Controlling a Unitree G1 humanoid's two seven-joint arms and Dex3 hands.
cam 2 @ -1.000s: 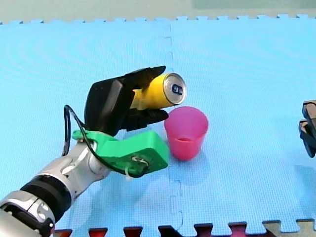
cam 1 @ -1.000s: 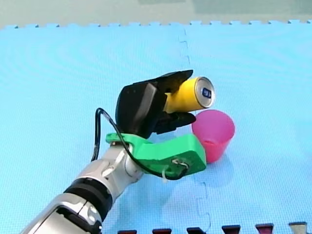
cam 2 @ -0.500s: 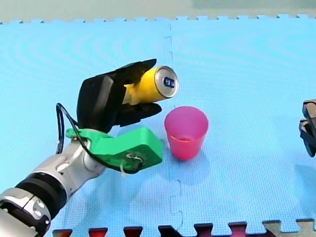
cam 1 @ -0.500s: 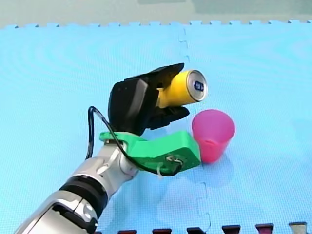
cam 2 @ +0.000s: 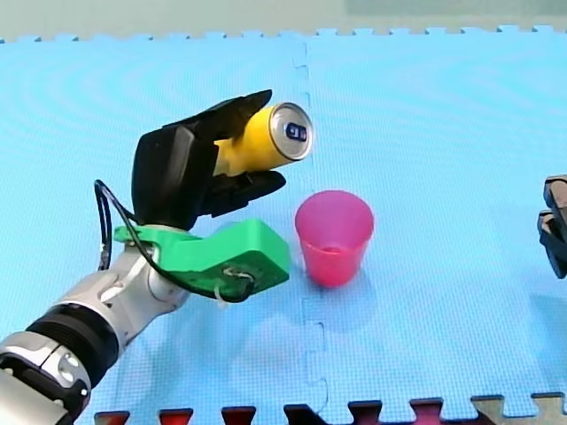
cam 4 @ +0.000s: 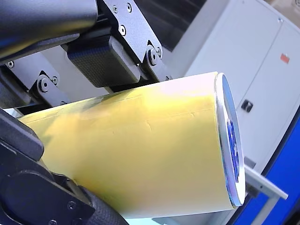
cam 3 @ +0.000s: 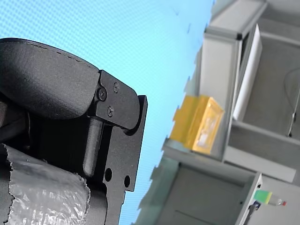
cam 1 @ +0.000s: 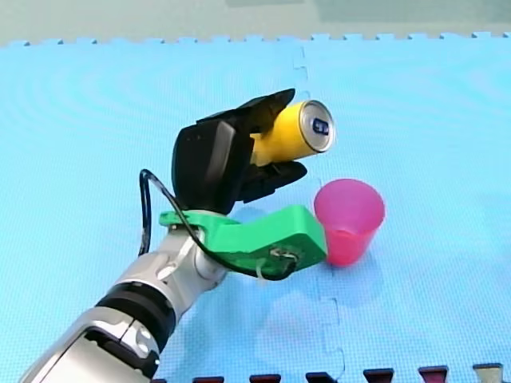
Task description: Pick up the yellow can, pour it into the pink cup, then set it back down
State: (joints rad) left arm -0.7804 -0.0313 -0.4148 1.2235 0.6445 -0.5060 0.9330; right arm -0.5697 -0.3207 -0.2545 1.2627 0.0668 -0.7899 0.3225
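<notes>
A: Where is the yellow can (cam 2: 257, 146)?

B: In the air, lying almost on its side. The left hand (cam 2: 182, 173) comes in from the lower left and has its black fingers (cam 4: 42, 18) curled tight around the can's body. The silver top faces right, tipped slightly up.

A: And the pink cup (cam 2: 334, 235)?

B: Upright on the blue foam mat (cam 2: 443, 115), lower and to the right of the can. The two are apart, and the can's top seems to sit just left of the cup's rim rather than over it.

A: What room is around them?

B: Open mat lies all round the cup. A tile seam runs just left of it, and toothed edges mark the mat's far and near sides. The right hand (cam 2: 555, 226) is at the far right edge, well apart; I cannot tell its state
</notes>
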